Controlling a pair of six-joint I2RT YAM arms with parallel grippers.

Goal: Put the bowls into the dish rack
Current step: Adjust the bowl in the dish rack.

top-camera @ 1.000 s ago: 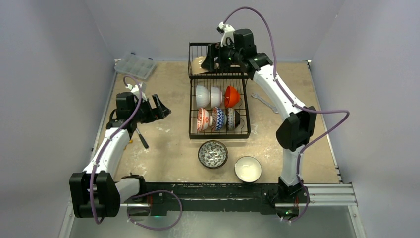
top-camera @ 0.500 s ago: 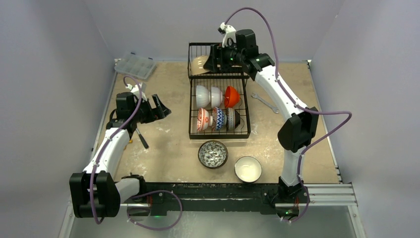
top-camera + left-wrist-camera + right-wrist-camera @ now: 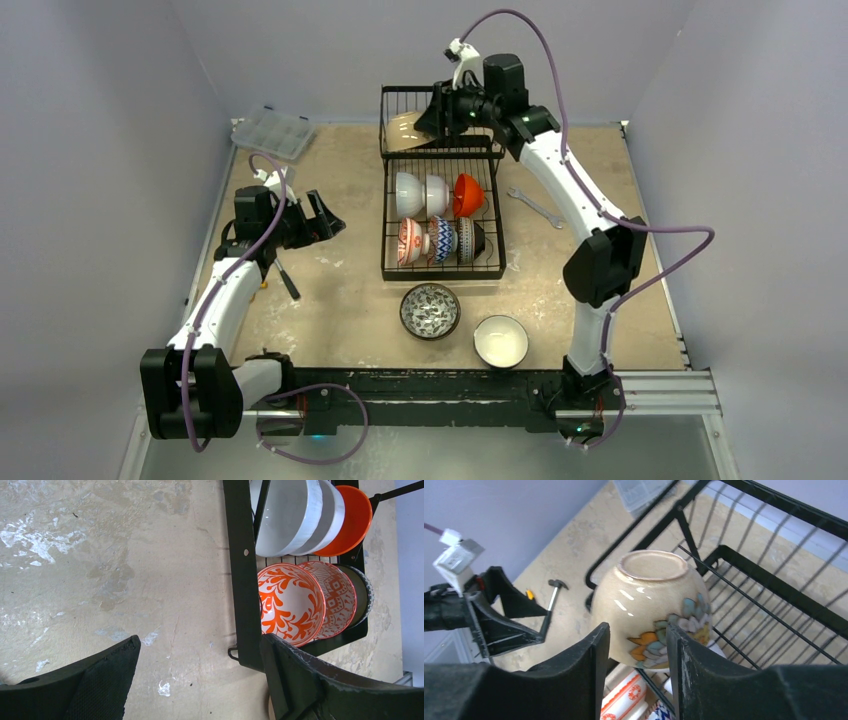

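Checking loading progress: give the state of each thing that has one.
Tan floral ceramic bowl: bottom up in raised tier of black wire dish rack.
Six ceramic bowls: on edge in rack's base.
Black-and-grey-patterned round bowl: upright on table.
White-lined round bowl: upright on table.
Left gripper: open, empty.
Right gripper: part open, empty.

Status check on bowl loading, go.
Left end effector open, empty. Right end effector at tan bowl in dish rack upper tier, grip unclear. Patterned bowl, white bowl on table.

The tan bowl [image 3: 649, 605] bears teal and orange flowers; the dish rack [image 3: 243, 580] is black; the scrollwork bowl [image 3: 290, 605] orange-and-white; the worktop [image 3: 100, 570] mottled beige.
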